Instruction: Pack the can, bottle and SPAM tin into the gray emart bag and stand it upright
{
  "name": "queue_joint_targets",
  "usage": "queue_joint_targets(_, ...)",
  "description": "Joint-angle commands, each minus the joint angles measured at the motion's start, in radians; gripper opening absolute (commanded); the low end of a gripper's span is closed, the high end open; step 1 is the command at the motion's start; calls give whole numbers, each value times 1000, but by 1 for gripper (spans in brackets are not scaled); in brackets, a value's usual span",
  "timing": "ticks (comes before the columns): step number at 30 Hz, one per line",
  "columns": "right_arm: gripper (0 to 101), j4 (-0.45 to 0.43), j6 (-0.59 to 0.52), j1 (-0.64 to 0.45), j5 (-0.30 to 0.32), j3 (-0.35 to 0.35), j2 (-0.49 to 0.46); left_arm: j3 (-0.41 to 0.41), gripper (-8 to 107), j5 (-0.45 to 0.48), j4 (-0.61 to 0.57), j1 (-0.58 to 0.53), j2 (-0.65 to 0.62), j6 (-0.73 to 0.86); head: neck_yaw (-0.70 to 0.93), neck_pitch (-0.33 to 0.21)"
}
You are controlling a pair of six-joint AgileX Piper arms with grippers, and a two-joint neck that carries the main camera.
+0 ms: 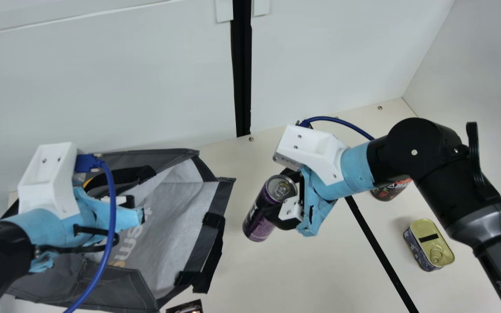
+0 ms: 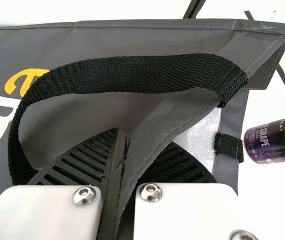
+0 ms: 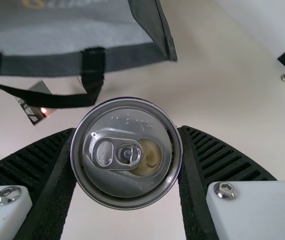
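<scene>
Both grippers hold something, and between them is the short way that the can must go. On the left, the left gripper has its fingers closed upon an edge of the gray emart bag. This bag lies along the table, its mouth turned to the right, towards the can, so I judge that the left arm should keep this edge lifted and leave the loading to the other one.

Next comes the can, just outside the mouth, near to it but apart. The right gripper has its fingers clamped around the sides of the can, close below the lid, therefore the right arm is the one to bring it in. Its long axis is slanted: the lid points up and to the right, the base points down and to the left, in the direction of the bag. The coming move seems to ask for a leftward shift with the base going first; if the base is too low, it could catch on the rim.

Farther right, what is probably the bottle is partly hidden behind the right arm, and the SPAM tin is last, its lid upward, both still to be packed.
</scene>
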Motion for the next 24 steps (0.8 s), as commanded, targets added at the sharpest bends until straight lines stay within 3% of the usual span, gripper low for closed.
queue_joint_targets(1, 0, 28, 3, 2, 0, -5, -6, 0, -8, 0, 0, 0, 0, 0, -2, -23)
queue_joint_targets(24, 0, 225, 57, 28, 0, -102, -42, 0, -8, 0, 0, 0, 0, 0, -2, -23)
